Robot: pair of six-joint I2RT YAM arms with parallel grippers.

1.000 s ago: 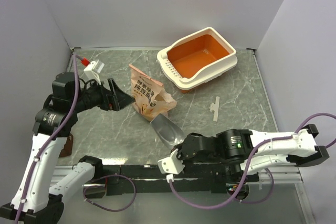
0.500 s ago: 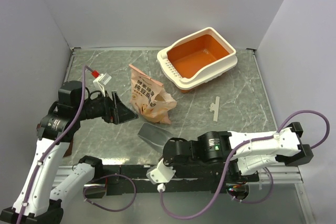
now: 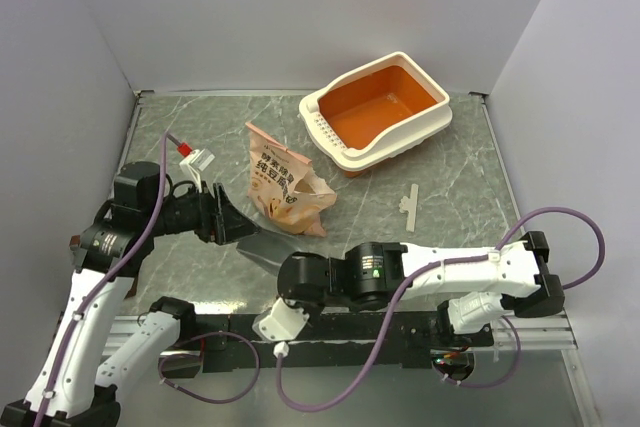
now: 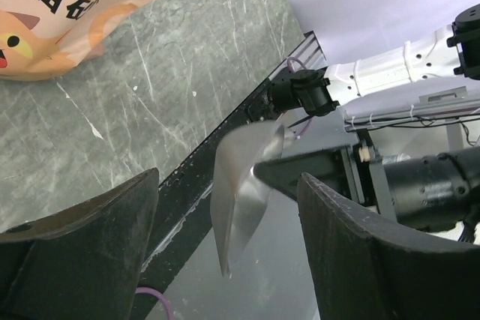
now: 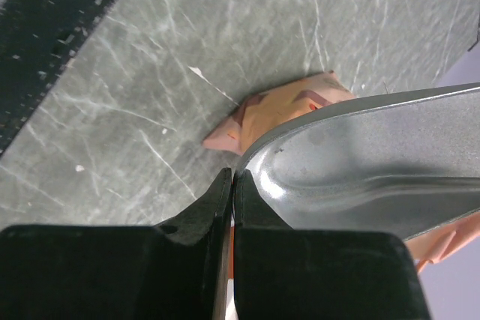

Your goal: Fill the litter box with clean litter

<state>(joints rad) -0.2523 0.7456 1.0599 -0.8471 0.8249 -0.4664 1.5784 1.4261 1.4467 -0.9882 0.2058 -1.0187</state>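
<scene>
The litter box (image 3: 383, 107) stands at the back right, orange inside and empty; no clean litter shows in any view. The pink-orange paper bag (image 3: 285, 190) stands mid-table and also shows in the left wrist view (image 4: 67, 13) and the right wrist view (image 5: 279, 106). My right gripper (image 3: 283, 263) is shut on the grey metal scoop (image 3: 261, 245), at its rim (image 5: 375, 162), just in front of the bag. My left gripper (image 3: 226, 219) is open and empty, left of the scoop. In the left wrist view the scoop (image 4: 244, 185) hangs beyond the spread fingers (image 4: 82, 245).
A small white T-shaped piece (image 3: 408, 205) lies right of the bag. Grey walls close the table at left, back and right. The black rail (image 3: 330, 325) runs along the near edge between the arm bases.
My right arm has swung left with the scoop, from the front centre to in front of the bag. My left gripper has come a little nearer and lower, close to the scoop.
</scene>
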